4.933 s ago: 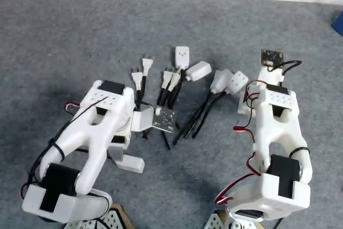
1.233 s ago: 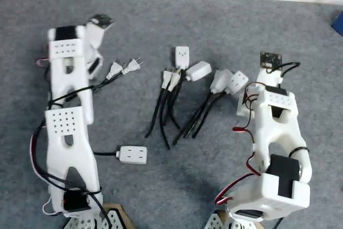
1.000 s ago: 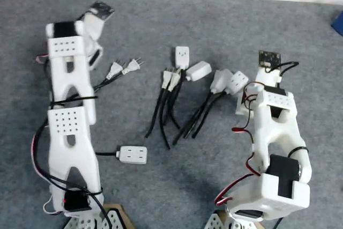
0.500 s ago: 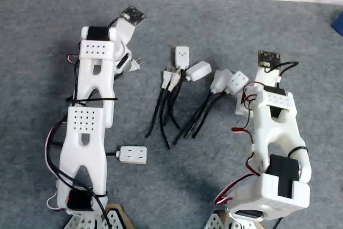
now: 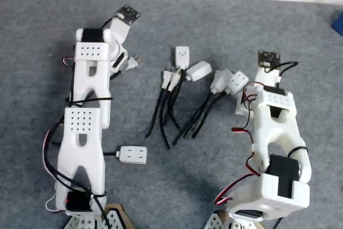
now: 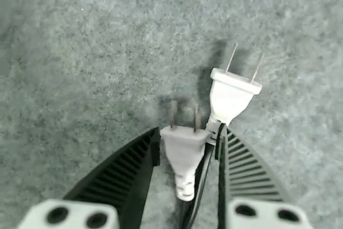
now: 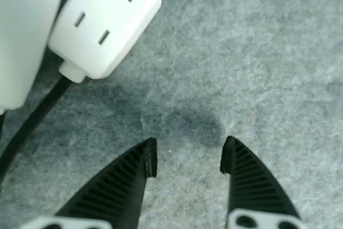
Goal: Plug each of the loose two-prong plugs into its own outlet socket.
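Observation:
My left gripper (image 6: 187, 135) is part open around a white two-prong plug (image 6: 184, 143), prongs pointing away from the wrist. A second white plug (image 6: 231, 92) lies on the carpet just beyond it. In the high view this arm is stretched to the far left, its gripper (image 5: 126, 63) over those plugs (image 5: 135, 59). My right gripper (image 7: 187, 156) stands open over bare carpet, a short way from a white outlet socket (image 7: 104, 22). Several white sockets (image 5: 182, 56) (image 5: 198, 71) (image 5: 238, 81) and two more plugs (image 5: 170, 76) lie mid-table with black cords.
A white multi-socket block (image 5: 132, 154) lies near the left arm's base, on a black cord. Black cords (image 5: 163, 113) fan out toward the front from the middle cluster. Grey carpet (image 5: 214, 30) covers the table; a blue object (image 5: 338, 22) sits at the right edge.
The left arm unfolded to the far left, then swung right over the two plugs there. In the last half second it edged slightly left. The right arm kept still.

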Robot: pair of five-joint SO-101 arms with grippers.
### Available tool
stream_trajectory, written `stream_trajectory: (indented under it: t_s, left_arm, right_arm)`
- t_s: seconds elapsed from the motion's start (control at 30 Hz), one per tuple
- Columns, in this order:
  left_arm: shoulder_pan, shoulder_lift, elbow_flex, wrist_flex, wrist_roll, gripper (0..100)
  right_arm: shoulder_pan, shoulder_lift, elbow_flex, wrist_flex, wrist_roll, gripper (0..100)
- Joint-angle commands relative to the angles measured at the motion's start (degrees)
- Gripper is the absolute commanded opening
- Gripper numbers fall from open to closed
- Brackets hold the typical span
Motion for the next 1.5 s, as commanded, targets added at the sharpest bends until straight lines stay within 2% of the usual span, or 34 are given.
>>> stream_trajectory:
  t_s: [0.0,0.27,0.47,0.57,0.77,0.87,0.97,1.07,1.27,1.4,1.47]
  left_arm:
    - [-4.9,0.5,-0.1,-2.0,-0.7,17]
    - [-6.3,0.7,0.0,-2.0,-0.7,17]
    - [-4.5,0.3,-0.4,0.5,-6.1,0]
    - [-3.2,-0.9,-2.3,2.4,-5.9,0]
    - [-0.4,-7.7,-11.6,12.3,-5.9,0]
    - [0.9,-12.9,-11.4,13.3,-5.8,0]
    - [4.2,-19.0,-5.9,13.4,-5.7,0]
    - [9.1,-26.2,2.2,13.4,-3.4,0]
    - [20.1,-40.6,14.2,13.4,-2.3,0]
    - [27.3,-48.8,23.4,13.4,-1.9,0]
    - [30.8,-52.1,29.5,13.4,0.5,0]
  right_arm:
    - [-0.3,-0.6,-0.2,-0.9,0.8,20.6]
    - [-0.3,-0.6,-0.2,-0.9,0.8,20.6]
    - [-0.3,-0.6,-0.2,-0.9,0.8,20.6]
    - [-0.3,-0.6,-0.2,-0.9,0.8,20.6]
    - [-0.2,-0.6,-0.2,-0.9,0.8,20.6]
    - [-0.2,-0.6,-0.2,-0.9,0.8,20.6]
    - [0.1,-0.6,-0.2,-0.9,0.7,20.6]
    - [4.4,-1.1,-0.8,0.5,0.4,20.6]
    - [4.9,-4.6,-10.0,17.2,2.1,20.6]
    - [6.3,-10.9,-12.6,23.5,5.4,20.6]
    - [8.3,-14.5,-12.8,25.2,6.1,20.6]
